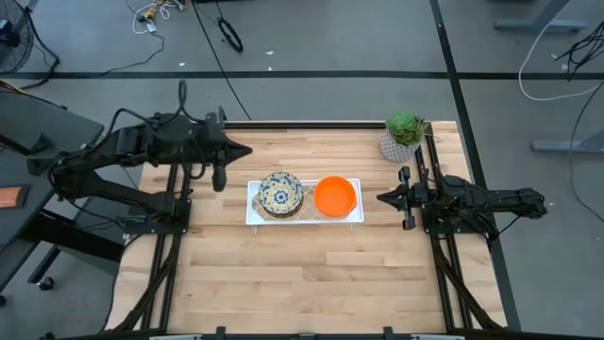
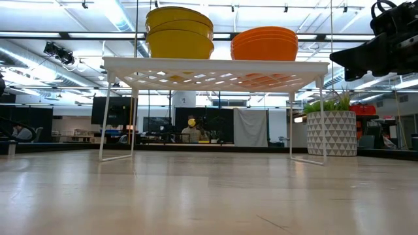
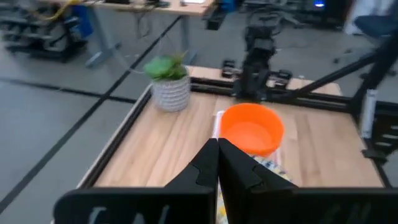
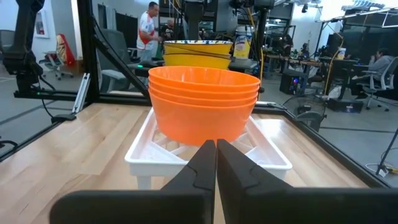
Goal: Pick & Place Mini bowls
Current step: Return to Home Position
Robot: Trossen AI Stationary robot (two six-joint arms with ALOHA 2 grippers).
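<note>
Two stacks of mini bowls stand on a white lattice rack [image 1: 253, 213] at mid-table: a patterned stack [image 1: 279, 193] on its left half, yellow-sided in the low view [image 2: 179, 32], and an orange stack [image 1: 334, 195] on its right half [image 4: 204, 103] [image 3: 251, 127] [image 2: 264, 43]. My left gripper [image 1: 243, 149] is shut, raised above the table near the left end of the rack [image 3: 217, 147]. My right gripper [image 1: 382, 197] is shut, just right of the rack at the orange stack's height [image 4: 216, 149]. Neither touches a bowl.
A potted green plant [image 1: 404, 135] in a white patterned pot stands near the table's far right corner [image 2: 332, 128] [image 3: 168, 79]. Bare wood lies on the near half of the table [image 1: 302, 283]. People sit in the room beyond.
</note>
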